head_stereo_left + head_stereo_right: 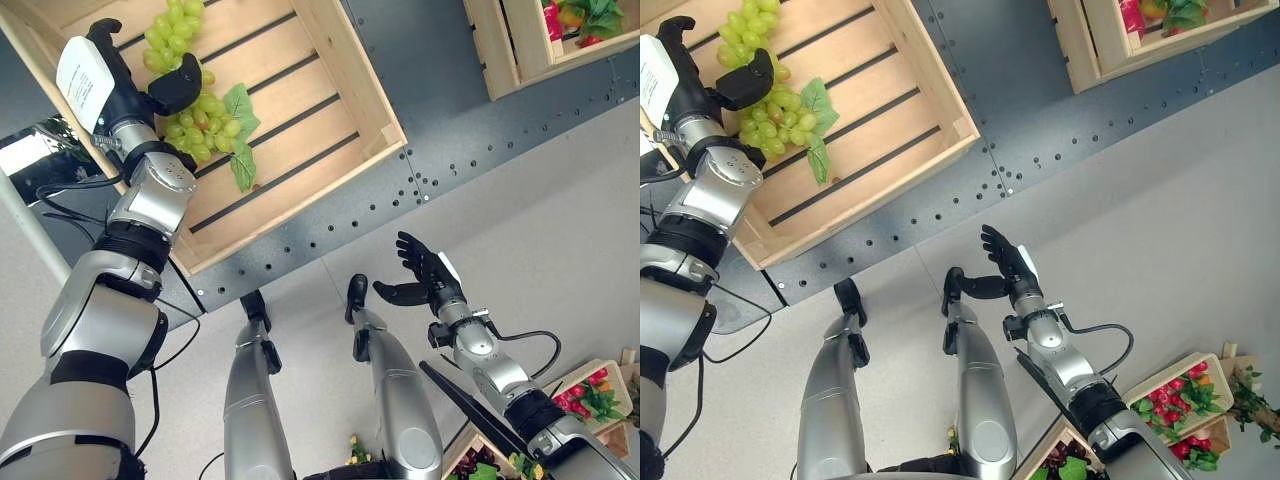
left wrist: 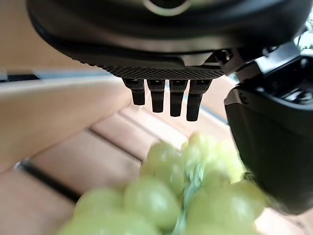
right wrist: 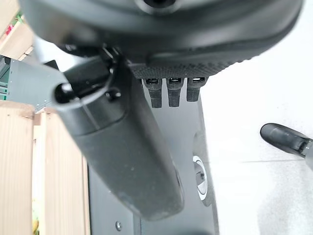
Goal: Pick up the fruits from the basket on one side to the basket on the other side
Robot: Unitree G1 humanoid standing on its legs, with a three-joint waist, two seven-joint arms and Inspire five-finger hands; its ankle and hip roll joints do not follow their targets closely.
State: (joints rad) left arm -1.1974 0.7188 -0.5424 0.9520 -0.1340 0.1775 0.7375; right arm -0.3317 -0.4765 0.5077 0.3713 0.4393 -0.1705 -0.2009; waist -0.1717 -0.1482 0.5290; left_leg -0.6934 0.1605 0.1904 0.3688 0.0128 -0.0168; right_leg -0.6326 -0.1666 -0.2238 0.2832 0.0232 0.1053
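Observation:
A bunch of green grapes point(image 1: 200, 120) with green leaves lies on the slatted bottom of a large wooden crate point(image 1: 340, 90) at the upper left. My left hand point(image 1: 105, 75) hovers right over the bunch, open, its thumb point(image 2: 274, 147) reaching across the grapes point(image 2: 166, 196) and its fingers point(image 2: 164, 100) curved beside them. Whether it touches the fruit I cannot tell. My right hand point(image 1: 425, 275) hangs open in the air over the grey floor, lower right, holding nothing; its thumb point(image 3: 127, 147) stands out to the side.
A second wooden crate point(image 1: 510, 50) at the upper right holds red and green produce. Both crates rest on a dark perforated metal platform point(image 1: 430, 110). Small crates of red fruit and greens point(image 1: 590, 390) stand at the lower right on the floor.

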